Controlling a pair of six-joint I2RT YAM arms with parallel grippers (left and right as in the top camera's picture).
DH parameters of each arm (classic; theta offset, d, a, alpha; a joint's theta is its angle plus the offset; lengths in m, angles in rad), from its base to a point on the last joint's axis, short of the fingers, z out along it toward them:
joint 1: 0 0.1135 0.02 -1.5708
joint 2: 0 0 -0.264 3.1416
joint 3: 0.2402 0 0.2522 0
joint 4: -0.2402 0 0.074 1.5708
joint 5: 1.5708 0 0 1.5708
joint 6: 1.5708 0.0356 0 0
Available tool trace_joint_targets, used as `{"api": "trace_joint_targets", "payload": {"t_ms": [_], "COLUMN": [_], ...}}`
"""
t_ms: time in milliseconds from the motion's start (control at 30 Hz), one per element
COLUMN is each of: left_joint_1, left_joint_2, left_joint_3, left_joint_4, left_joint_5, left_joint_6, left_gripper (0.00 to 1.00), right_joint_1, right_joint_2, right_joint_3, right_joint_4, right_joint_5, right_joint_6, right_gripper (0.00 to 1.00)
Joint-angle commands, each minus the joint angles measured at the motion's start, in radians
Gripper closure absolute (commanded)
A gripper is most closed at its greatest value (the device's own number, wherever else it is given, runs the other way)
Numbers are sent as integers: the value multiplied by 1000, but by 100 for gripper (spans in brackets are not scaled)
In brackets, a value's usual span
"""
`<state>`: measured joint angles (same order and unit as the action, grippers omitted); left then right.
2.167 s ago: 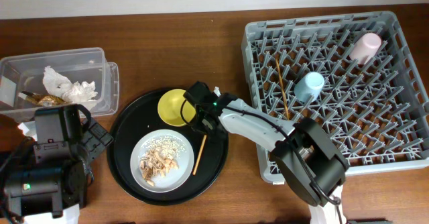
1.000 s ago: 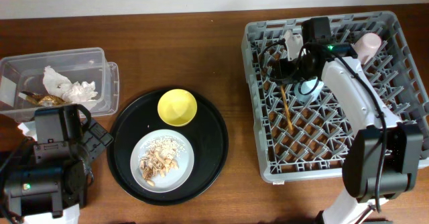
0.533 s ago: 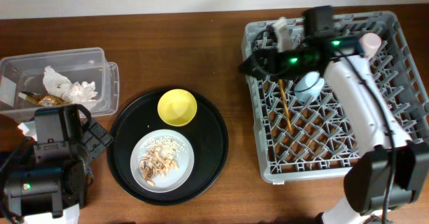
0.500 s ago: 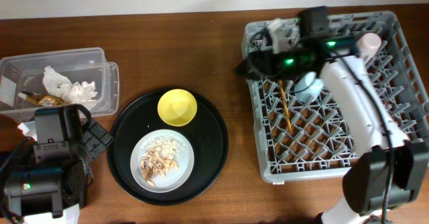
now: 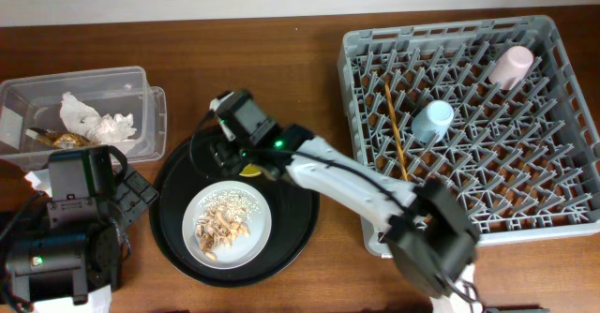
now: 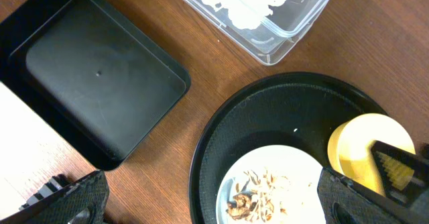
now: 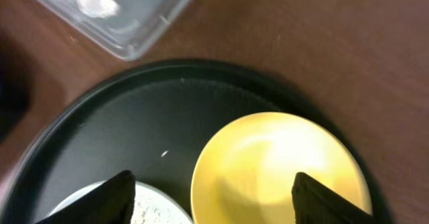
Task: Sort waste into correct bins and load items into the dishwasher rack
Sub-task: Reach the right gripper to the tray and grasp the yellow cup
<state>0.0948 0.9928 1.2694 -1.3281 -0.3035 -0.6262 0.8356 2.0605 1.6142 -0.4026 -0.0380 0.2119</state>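
Your right pincer (image 7: 211, 184) stands wide, with nothing held. Its two fingers (image 7: 100, 197) hang apart above the yellow bowl (image 7: 281, 167). The wrist view does not show whether they touch the bowl. The bowl sits upright on the round black tray (image 5: 300, 210), just beside the white plate (image 5: 258, 236), which carries the food scraps (image 5: 223, 221).

Your left pincer (image 6: 211, 184) is also wide and holds nothing. It is at the near left of the tabletop (image 5: 281, 69), just left of the tray, with the black bin (image 6: 94, 96) just to its left.

The clear tub (image 5: 141, 79) stands at the far left with the white tissue (image 5: 94, 118) and the gold wrapper (image 5: 61, 140) inside.

The rack (image 5: 356, 46) on the right holds the pink cup (image 5: 511, 67) near its far corner. The blue cup (image 5: 433, 119) sits nearer the middle, and the chopsticks (image 5: 394, 130) lie just beside it.
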Motion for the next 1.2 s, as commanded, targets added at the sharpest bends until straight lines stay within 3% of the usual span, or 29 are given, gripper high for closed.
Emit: {"api": "trace_joint_targets", "payload": {"t_ms": [0,133,267,600,800,900,1033,1167], "left_joint_1": [6,6,6,6,6,6,6,6], "left_joint_2": [1,1,1,1,1,1,1,1], "left_joint_3": [11,11,11,11,11,11,11,11], "left_joint_4": [2,2,2,2,2,2,2,2], "left_joint_5": [-7,-7,-7,-7,-7,-7,-7,-7], "left_joint_6": [-10,-10,-10,-10,-10,-10,-10,-10], "left_gripper": [1,1,1,1,1,1,1,1], "right_joint_1": [16,22,29,93,97,97,89,35], "right_joint_2": [89,119,130,158,158,158,125,48], "right_joint_3": [11,11,11,11,11,14,108,312], "right_joint_4": [40,63,62,64,44,39,-39,-244], "right_joint_5": [54,54,50,230,210,187,146,136], "right_joint_6": [60,79,101,112,112,127,142,142], "right_gripper": [33,40,53,56,76,96,96,96]}}
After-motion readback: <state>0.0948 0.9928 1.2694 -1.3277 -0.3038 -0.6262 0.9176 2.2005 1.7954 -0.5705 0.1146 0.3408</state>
